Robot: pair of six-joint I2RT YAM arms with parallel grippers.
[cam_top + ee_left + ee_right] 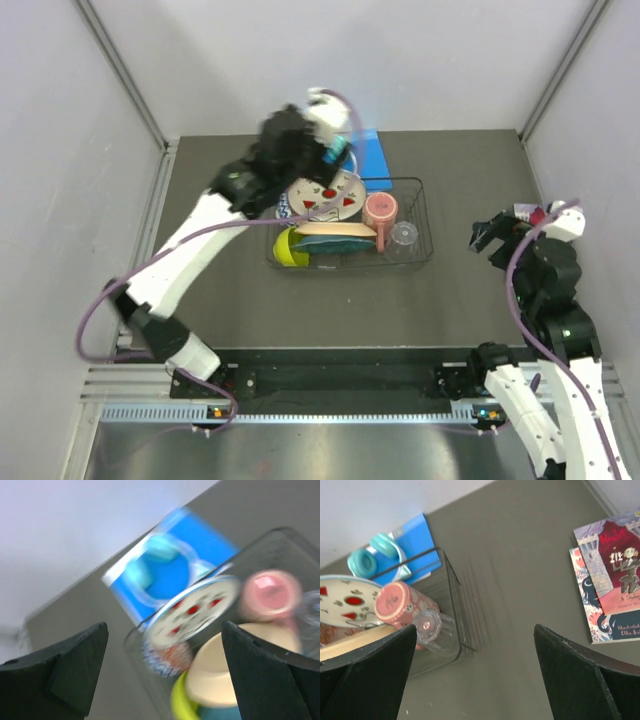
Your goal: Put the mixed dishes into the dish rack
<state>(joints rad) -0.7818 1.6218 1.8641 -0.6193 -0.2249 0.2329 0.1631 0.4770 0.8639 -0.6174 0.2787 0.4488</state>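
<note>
Top external: dishes in rack

Dish rack (426,225) runs left-to-right mid-tabletop (300,310); watermelon plate (328,195) tilted at left, pink mug (380,210) and glass (404,235) at right end. Blue book (372,158) and headphones (372,555) just behind. Left jaws and right jaws gape, empty.

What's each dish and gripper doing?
Watermelon plate, leaning in the dish rack.
Cream plate, on edge in rack.
Teal plate, on edge in rack.
Lime-green bowl, on edge in rack.
Pink mug, in rack.
Clear glass, in rack.
Left gripper, open, empty.
Right gripper, open, empty.
</note>
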